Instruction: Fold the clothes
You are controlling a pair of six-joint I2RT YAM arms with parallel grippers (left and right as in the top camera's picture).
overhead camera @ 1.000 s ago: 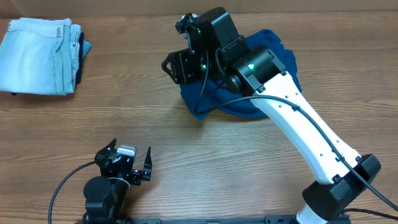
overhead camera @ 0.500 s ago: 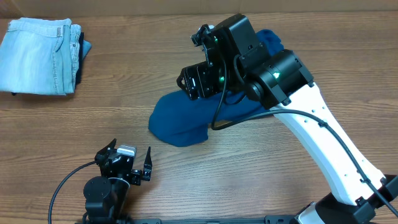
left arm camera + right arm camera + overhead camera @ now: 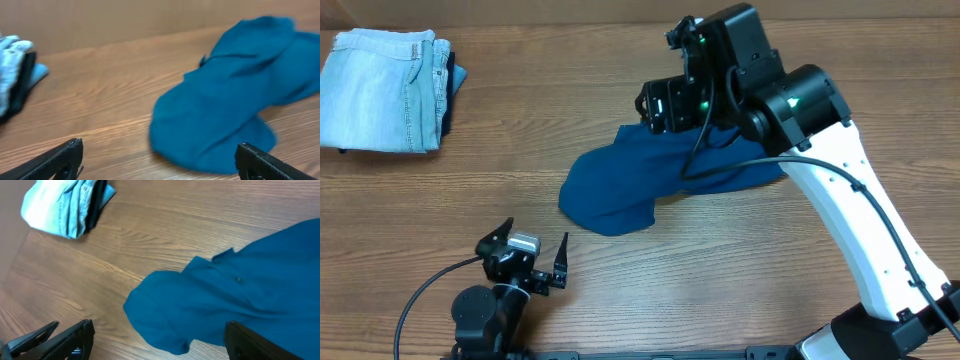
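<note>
**Overhead view.** The teal polo shirt lies in a loose, uneven heap on the tabletop, right of centre and nearer the far edge. One rounded lobe spreads toward the near left. Its right part is hidden under the right arm. The right hand hangs above the shirt's far edge. The left hand sits at the near edge, well apart from the cloth, its fingers spread and empty. Folded pale jeans rest in the far left corner.

**Left wrist view.** Both fingers stand wide apart with only bare wood and the shirt's near lobe between them. Nothing is grasped. The cloth is rumpled, with no straight edge or crease visible.

**Right wrist view.** The fingers are released, far apart at the lower corners of the picture, with nothing held. The shirt lies rumpled on the wood below them. A collar point and a placket button show, so the front appears to face upward.

**Progress.** No fold can be seen, and sleeves and hem cannot be told apart in the heap. By this evidence the task is at an early stage: the shirt has yet to be spread flat, and every fold remains to be made.
</note>
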